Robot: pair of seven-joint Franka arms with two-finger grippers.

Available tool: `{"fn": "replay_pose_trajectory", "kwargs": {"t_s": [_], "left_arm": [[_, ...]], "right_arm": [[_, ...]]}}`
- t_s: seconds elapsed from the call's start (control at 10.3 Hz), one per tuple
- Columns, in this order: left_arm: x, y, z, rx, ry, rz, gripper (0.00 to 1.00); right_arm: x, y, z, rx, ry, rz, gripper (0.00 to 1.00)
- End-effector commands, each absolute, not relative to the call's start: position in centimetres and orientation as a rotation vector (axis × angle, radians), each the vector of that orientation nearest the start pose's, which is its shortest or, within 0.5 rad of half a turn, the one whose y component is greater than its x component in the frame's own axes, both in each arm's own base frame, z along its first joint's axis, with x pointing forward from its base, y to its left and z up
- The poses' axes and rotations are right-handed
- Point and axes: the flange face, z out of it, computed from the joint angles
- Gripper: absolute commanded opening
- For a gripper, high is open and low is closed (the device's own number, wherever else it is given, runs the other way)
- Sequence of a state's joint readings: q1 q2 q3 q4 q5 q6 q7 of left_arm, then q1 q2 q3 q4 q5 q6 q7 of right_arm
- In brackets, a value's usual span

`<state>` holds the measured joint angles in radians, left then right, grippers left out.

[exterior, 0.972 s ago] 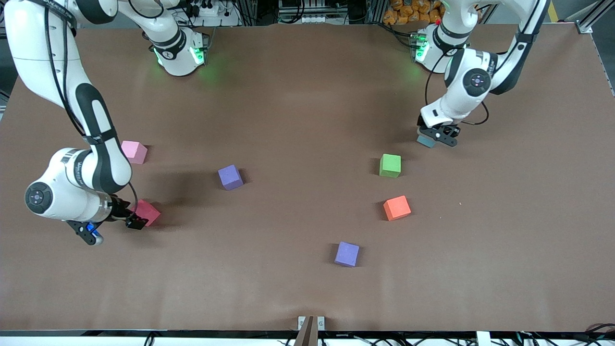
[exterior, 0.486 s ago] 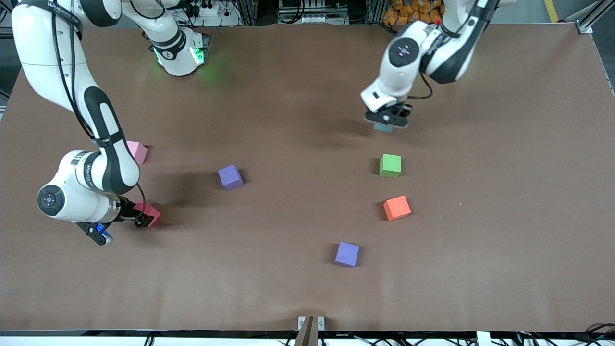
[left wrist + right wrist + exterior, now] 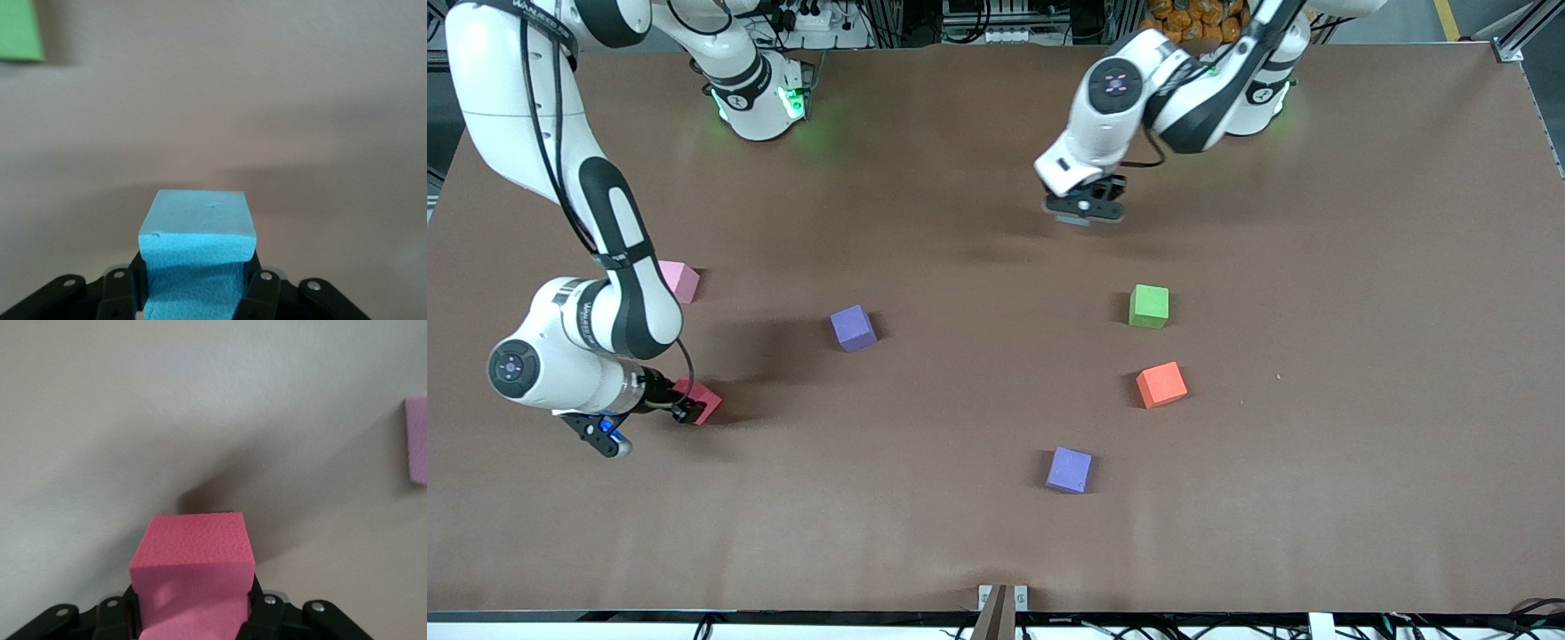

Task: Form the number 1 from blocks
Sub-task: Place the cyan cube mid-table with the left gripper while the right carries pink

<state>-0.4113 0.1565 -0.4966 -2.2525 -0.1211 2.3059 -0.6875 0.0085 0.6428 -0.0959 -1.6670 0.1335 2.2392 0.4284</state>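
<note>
Front view, ordered near to far; brown worktop (image 3: 978, 533). Nearest the front camera lies a purple block (image 3: 1069, 469), turned slightly askew. Next, toward the right arm's end, the right pincer (image 3: 683, 409) is clamped on a deep pink block (image 3: 702, 399); in the right wrist view the deep pink block (image 3: 193, 570) sits squarely between the fingers (image 3: 263, 613), its lower part cut off by the frame edge, and only a strip of a paler block (image 3: 417, 440) enters at the margin. The orange block (image 3: 1161, 384), rotated on the worktop, lies toward the left arm's end. Farther off are a second purple block (image 3: 853, 327) and the green block (image 3: 1149, 306). The pale pink block (image 3: 681, 281) is partly hidden by the right arm. Farthest, the left pincer (image 3: 1085, 212) hangs over bare worktop, gripping the light blue block (image 3: 198, 257); from the front this block is almost wholly hidden under the pincer. Lettering on the right arm's links is too small to read.
</note>
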Motion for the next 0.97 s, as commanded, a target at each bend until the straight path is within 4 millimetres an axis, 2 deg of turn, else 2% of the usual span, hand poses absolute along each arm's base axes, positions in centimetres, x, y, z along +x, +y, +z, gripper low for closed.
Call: {"fn": "replay_pose_trajectory", "kwargs": {"t_s": [0.0, 0.29, 0.39, 0.58, 0.78, 0.87], "left_arm": [[31.8, -45.7, 27.8, -3.179, 0.083, 0.383, 0.00], [31.8, -47.6, 25.0, -3.182, -0.032, 0.420, 0.00], [30.8, -48.4, 24.2, -3.189, -0.010, 0.424, 0.00], [31.0, -49.3, 22.6, -3.208, -0.061, 0.434, 0.00], [30.3, -50.7, 21.1, -3.182, -0.093, 0.409, 0.00], [30.3, -50.7, 20.5, -3.164, -0.086, 0.374, 0.00]], "right_arm": [[67.1, -4.4, 28.8, -3.004, 0.718, 0.014, 0.45], [66.5, -1.0, 33.4, -3.008, 0.615, -0.064, 0.45], [66.1, 0.4, 34.6, -3.005, 0.593, -0.082, 0.45], [64.4, 2.7, 36.3, -2.990, 0.593, -0.099, 0.44], [62.8, 4.3, 38.2, -2.968, 0.624, -0.119, 0.44], [61.8, 5.1, 38.3, -2.969, 0.606, -0.119, 0.44]]}}
